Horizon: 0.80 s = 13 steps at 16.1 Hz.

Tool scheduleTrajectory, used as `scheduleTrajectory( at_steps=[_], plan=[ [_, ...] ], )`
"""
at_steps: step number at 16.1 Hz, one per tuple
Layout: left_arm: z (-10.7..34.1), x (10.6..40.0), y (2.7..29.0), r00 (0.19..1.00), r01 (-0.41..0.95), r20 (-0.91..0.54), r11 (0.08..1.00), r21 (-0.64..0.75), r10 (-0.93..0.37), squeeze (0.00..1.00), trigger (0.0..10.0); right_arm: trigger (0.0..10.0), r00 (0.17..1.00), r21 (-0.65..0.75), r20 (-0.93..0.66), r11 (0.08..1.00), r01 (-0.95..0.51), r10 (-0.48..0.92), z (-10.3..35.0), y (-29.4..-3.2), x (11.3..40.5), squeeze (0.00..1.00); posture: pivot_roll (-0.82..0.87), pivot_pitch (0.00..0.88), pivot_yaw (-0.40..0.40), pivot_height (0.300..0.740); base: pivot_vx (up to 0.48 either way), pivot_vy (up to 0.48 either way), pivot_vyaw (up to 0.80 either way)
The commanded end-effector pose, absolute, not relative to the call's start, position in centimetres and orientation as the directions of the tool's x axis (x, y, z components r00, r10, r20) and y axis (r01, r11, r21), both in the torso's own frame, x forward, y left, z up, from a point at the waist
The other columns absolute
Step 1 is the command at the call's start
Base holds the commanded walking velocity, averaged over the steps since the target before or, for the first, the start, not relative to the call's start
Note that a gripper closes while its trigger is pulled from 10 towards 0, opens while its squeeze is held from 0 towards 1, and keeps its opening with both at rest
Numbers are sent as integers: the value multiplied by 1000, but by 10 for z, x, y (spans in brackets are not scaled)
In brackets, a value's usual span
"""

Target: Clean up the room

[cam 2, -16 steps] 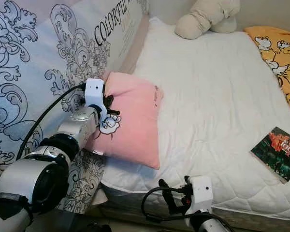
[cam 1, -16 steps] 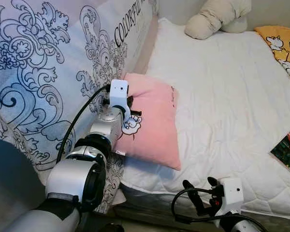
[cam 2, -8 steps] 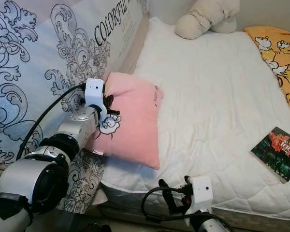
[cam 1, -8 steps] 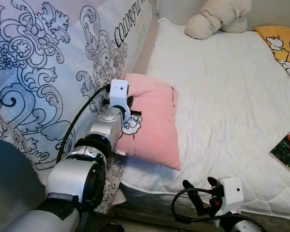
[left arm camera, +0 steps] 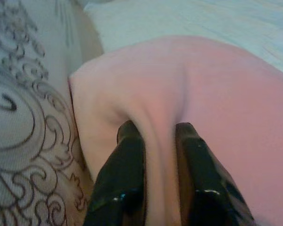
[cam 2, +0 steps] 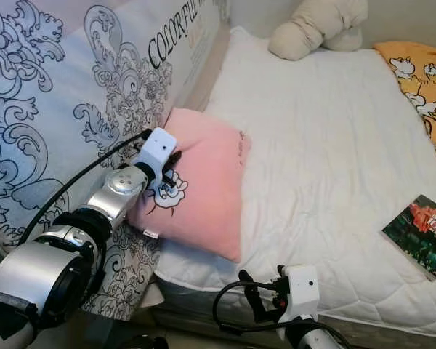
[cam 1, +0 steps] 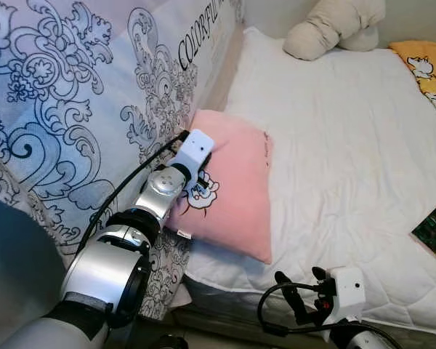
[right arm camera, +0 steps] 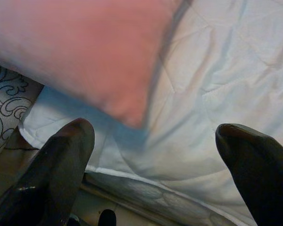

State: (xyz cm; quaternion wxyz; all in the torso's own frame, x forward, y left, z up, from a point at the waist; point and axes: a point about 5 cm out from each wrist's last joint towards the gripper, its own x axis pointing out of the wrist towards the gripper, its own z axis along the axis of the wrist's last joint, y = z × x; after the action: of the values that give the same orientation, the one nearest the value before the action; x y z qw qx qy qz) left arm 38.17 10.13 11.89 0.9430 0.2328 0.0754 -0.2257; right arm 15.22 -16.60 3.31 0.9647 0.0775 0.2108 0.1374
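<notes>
A pink pillow (cam 1: pixel 236 185) with a small cartoon print lies on the white mattress (cam 1: pixel 349 145), at its left side against the patterned bed wall. My left gripper (cam 1: pixel 200 161) rests on the pillow's left part. In the left wrist view its two black fingers (left arm camera: pixel 125 174) pinch a raised fold of the pink pillow (left arm camera: pixel 217 108). My right gripper (cam 1: pixel 303 289) hovers low before the mattress's front edge, open, with nothing between its fingers (right arm camera: pixel 61 160). In the right wrist view the pillow's lower corner (right arm camera: pixel 80 52) lies just ahead of that gripper.
A beige plush toy (cam 1: pixel 334 29) lies at the bed's far end. An orange printed blanket (cam 1: pixel 430 62) covers the far right corner. A book (cam 2: pixel 421 233) with a dark cover sits near the right edge. The blue-patterned upright panel (cam 1: pixel 80 109) borders the bed's left side.
My left wrist has turned and pushed further onto the pillow, which shifted a little. The camera moved slightly. The right arm stayed still.
</notes>
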Motion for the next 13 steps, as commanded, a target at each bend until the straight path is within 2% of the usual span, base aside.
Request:
scheduleTrajectory(
  at_steps=[1,6,8,11,12,13],
  plan=[
    [126,384,98,879,476,-230,754,453,-417,1000,10000,10000,876,189,-389,955,-229,286,32,-167,152,0,-87,0,-2,740,0,0,0],
    [139,382,81,832,529,-154,681,506,-532,1000,10000,10000,878,186,-388,957,-224,281,32,-168,152,0,-87,0,2,740,0,0,0],
    [154,382,81,814,527,-55,695,489,-579,1000,10000,10000,896,173,-367,965,-199,251,35,-170,154,0,-87,0,13,740,0,0,0],
    [153,371,86,777,581,11,724,372,-629,1000,10000,10000,949,134,-295,988,-75,112,47,-183,162,0,-72,0,27,740,0,0,0],
    [144,362,88,764,609,-1,722,329,-645,1000,10000,10000,958,142,-277,989,-36,75,49,-186,164,0,-64,0,29,740,0,0,0],
    [116,338,94,759,644,-62,732,221,-649,1000,10000,10000,974,166,-226,985,51,-12,54,-193,168,0,-46,0,32,740,0,0,0]
  ],
)
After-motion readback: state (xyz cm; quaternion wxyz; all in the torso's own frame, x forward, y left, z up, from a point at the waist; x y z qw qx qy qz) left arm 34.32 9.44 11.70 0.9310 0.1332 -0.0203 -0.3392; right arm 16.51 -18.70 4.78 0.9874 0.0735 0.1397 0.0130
